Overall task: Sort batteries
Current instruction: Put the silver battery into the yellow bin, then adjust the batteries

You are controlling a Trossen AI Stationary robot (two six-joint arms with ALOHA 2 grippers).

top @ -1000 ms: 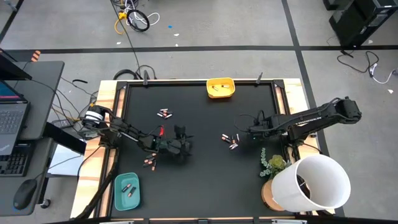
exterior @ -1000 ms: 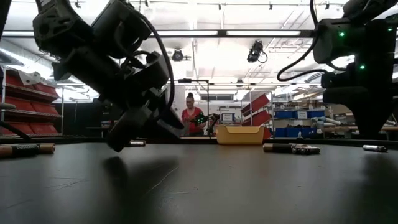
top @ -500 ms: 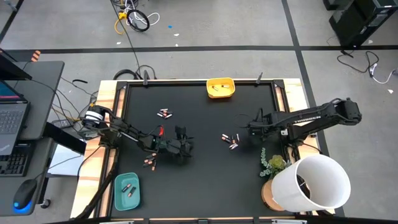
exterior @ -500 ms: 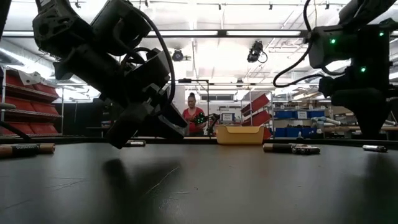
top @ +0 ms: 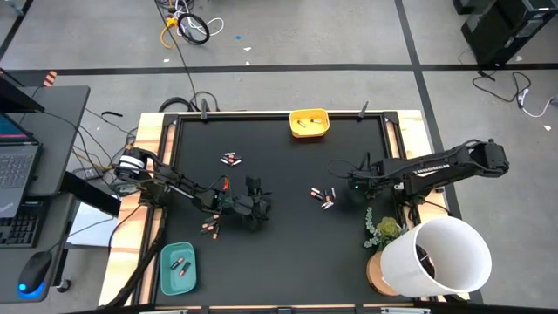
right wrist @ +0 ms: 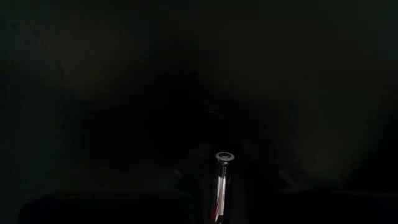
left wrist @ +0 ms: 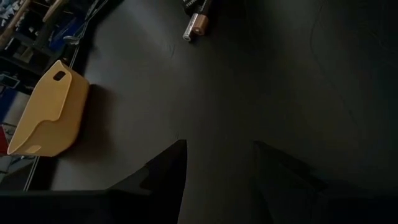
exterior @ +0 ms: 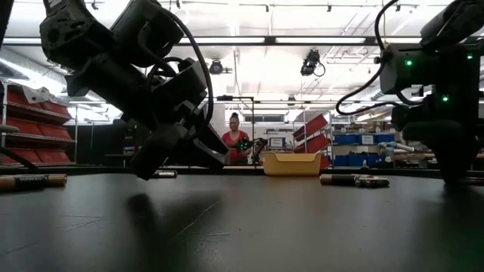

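From above, the black table carries batteries in scattered clusters: one group toward the back left, several near the left front, and a bunch right of centre. More lie in the yellow tray at the back edge and in the teal tray at the front left corner. The left gripper sits low near mid-table, and the right gripper is just beside that right-hand bunch.

Down at table level, the left gripper hangs just above the surface, a copper-and-black battery lies far left, two more rest near the yellow tray, and a person stands in the room behind.

On the left wrist, the fingers stand spread over bare table, nothing between them.

On the right wrist it's very dark, but a silvery battery lies between the right gripper's open fingers.
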